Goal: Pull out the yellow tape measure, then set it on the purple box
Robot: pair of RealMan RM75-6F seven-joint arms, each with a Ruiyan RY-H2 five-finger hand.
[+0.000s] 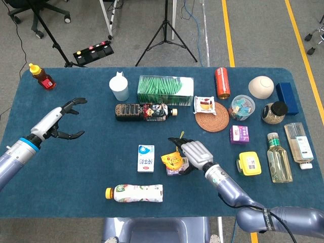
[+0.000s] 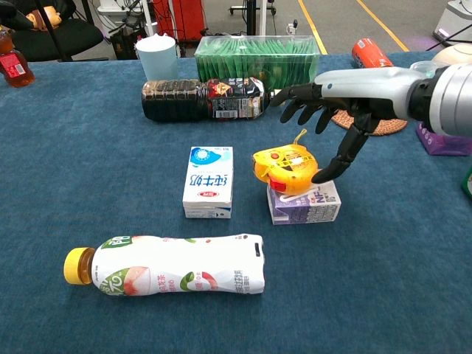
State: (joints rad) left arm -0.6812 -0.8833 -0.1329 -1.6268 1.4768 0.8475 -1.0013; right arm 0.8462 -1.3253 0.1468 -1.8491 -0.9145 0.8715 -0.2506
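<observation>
Above purple box (image 2: pixel 304 206), right robot hand (image 2: pixel 328 110) released, fingers spread over yellow tape measure (image 2: pixel 284 169); left robot hand (image 1: pixel 63 121) released.

my right hand (image 2: pixel 330 118) hangs open above the yellow tape measure (image 2: pixel 285 168), fingers spread, thumb tip at or just off the measure's 3 o'clock edge; contact unclear. the measure sits tilted on the purple box (image 2: pixel 304 204). white milk carton (image 2: pixel 208 191) lies just beside the box at 9 o'clock. peach drink bottle (image 2: pixel 169 274) lies on its side at 7 o'clock. dark tea bottle (image 2: pixel 203 99) at 11 o'clock.
</observation>
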